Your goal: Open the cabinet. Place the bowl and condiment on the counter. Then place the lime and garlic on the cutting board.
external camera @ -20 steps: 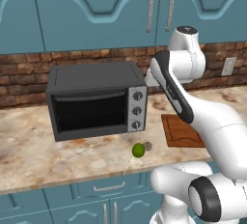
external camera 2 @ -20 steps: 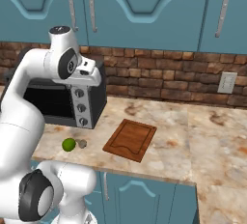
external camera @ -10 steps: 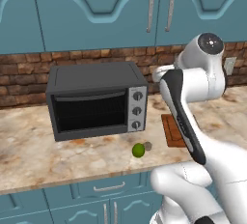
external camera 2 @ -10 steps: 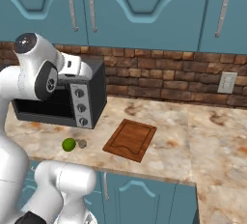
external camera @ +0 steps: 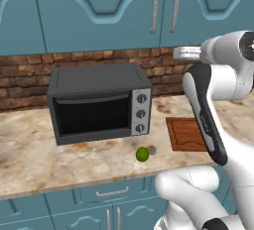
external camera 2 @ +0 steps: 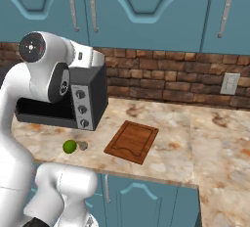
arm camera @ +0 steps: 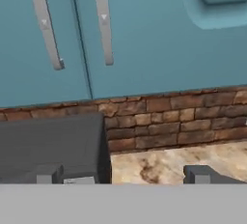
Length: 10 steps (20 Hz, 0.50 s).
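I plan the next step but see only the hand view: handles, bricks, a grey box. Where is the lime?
Observer: The lime lies on the counter, in front of the oven's right corner.
Operator: And the garlic?
Observer: The garlic lies just right of the lime; whether they touch I cannot tell.
Operator: Is the board free?
Observer: Yes, the board, right of the oven, is bare.

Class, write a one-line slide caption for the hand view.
Open gripper faces closed cabinet doors above the toaster oven.
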{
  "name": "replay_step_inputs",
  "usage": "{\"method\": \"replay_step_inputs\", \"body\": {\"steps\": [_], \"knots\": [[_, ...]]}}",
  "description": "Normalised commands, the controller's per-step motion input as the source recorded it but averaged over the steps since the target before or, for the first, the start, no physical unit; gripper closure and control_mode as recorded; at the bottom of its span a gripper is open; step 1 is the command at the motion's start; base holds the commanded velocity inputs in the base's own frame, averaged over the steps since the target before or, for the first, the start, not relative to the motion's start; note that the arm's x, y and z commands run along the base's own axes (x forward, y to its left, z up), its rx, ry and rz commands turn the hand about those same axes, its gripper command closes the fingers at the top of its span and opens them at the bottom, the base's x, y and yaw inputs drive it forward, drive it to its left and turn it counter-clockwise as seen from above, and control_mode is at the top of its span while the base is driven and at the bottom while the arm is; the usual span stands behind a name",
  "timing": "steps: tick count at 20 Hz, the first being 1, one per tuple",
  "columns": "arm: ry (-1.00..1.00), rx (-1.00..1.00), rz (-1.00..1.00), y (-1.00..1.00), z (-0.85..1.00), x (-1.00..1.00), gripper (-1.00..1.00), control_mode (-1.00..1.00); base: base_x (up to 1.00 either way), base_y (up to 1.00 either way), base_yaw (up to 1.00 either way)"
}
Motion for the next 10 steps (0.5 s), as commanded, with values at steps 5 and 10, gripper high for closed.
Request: {"method": "replay_step_inputs", "body": {"steps": [5,10], "knots": [[-0.02,0.17,0.00,-0.22,0.51,0.37,-1.00,-1.00,0.00,0.00,0.00],[0.00,0.03,-0.01,0.02,0.40,0.46,-1.00,-1.00,0.00,0.00,0.00]]}}
